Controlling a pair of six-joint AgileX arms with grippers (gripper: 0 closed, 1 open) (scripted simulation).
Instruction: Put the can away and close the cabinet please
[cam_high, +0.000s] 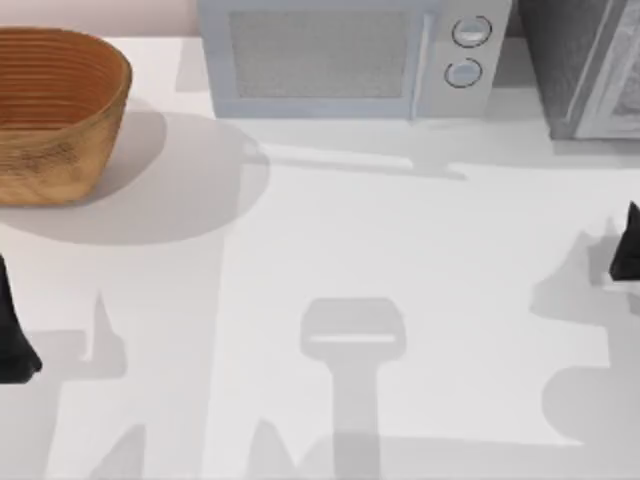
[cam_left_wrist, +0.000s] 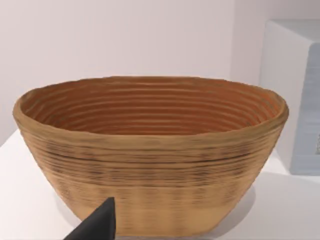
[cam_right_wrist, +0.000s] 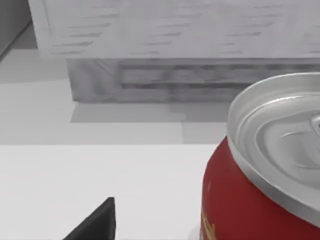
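At the table's (cam_high: 330, 260) nine o'clock edge my left gripper (cam_high: 12, 335) sits low, with a dark fingertip (cam_left_wrist: 97, 224) just short of the woven basket (cam_left_wrist: 150, 155); I cannot tell whether its fingers are apart. At three o'clock my right gripper (cam_high: 626, 245) waits, its fingers equally unreadable, the red can (cam_right_wrist: 265, 175) standing upright close before its wrist camera. Farther off at twelve o'clock stands the microwave (cam_high: 350, 55), and toward one o'clock the grey cabinet (cam_high: 585, 65), beyond the can.

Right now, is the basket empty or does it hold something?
Empty as far as visible: the basket shows bare ribbed inner wall in the left wrist view; its floor is hidden.
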